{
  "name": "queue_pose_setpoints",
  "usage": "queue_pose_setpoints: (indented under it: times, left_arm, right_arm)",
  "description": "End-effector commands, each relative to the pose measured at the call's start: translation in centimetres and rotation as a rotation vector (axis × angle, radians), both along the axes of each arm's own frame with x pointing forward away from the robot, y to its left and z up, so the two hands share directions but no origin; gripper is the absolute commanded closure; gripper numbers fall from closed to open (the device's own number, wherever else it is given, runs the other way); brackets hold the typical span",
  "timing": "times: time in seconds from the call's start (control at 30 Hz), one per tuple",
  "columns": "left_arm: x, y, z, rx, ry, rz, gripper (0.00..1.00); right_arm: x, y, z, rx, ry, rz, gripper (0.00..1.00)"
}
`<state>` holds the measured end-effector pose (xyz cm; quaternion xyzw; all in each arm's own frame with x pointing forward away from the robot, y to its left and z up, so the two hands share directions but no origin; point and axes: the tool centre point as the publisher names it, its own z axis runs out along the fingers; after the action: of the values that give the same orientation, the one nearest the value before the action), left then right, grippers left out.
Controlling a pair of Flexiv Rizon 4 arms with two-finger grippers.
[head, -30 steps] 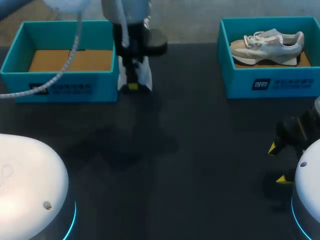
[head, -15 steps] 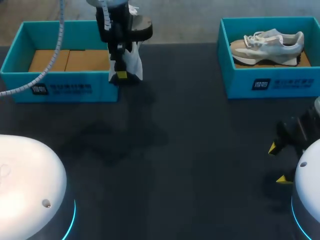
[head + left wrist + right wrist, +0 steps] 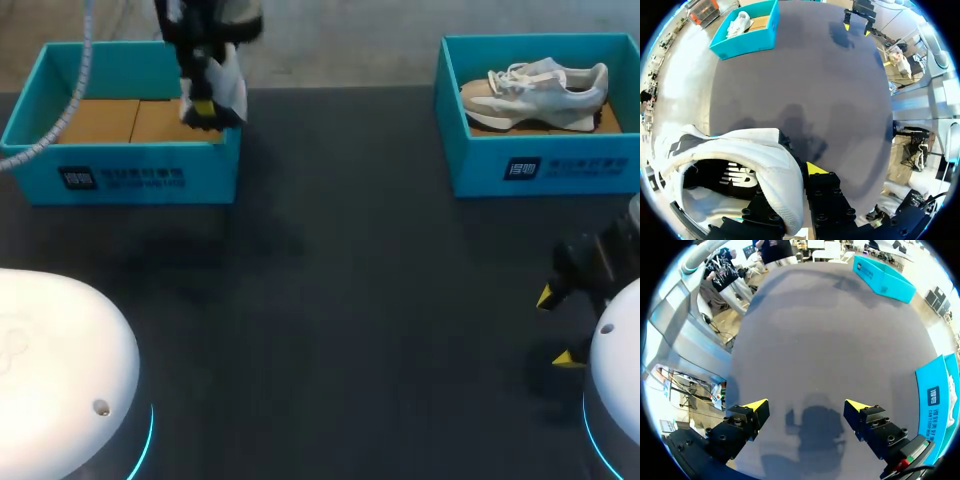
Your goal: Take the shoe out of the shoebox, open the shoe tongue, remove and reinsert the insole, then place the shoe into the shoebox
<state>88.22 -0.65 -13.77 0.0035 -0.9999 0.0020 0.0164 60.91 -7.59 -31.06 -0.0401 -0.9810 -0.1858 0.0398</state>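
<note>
- Your left gripper (image 3: pixel 203 106) is clamped on the white shoe (image 3: pixel 767 160). The padded collar wall lies between the jaws. One yellow fingertip (image 3: pixel 816 168) shows on the outer side, and the other is hidden by the shoe.
- The white shoe has a soft, fine-textured upper with a rounded, thick rim. Its opening faces the left wrist camera and shows a dark lining inside.
- In the head view, the white shoe hangs from the left gripper above the right end of the left shoebox (image 3: pixel 150 178), clear of the box floor.
- The left shoebox is an open, rectangular, teal carton with thin upright walls. Its floor (image 3: pixel 100 120) is flat brown cardboard.
- Your right gripper (image 3: pixel 807 407) holds nothing. Its jaws stand wide apart, each a black block with a yellow wedge tip, well above the table (image 3: pixel 350 280) near the right front edge.
- The table is a dark, matt, smooth surface on which the grippers cast soft shadows.
- The right shoebox (image 3: pixel 545 165), also teal and open, stands at the far right, well apart from the left shoebox.
- A second shoe (image 3: pixel 535 85), pale with white laces and a thick sole, sits upright on its sole inside the right shoebox.
</note>
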Motion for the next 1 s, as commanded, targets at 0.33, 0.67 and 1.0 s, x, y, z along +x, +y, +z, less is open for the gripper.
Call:
queue_pose_setpoints:
  times: [0.33, 0.67, 1.0]
  left_arm:
    - [5.1, 5.1, 1.4, -0.030, 0.025, 0.021, 1.00]
    - [6.3, 8.1, 1.6, -0.043, 0.028, 0.051, 1.00]
    - [7.7, 12.0, 1.9, -0.039, 0.031, 0.040, 1.00]
  right_arm:
    - [-0.2, 0.0, 0.0, -0.002, -0.003, -0.001, 0.00]
    - [-0.2, 0.0, 0.0, -0.002, -0.003, -0.001, 0.00]
    - [-0.2, 0.0, 0.0, -0.002, -0.003, -0.001, 0.00]
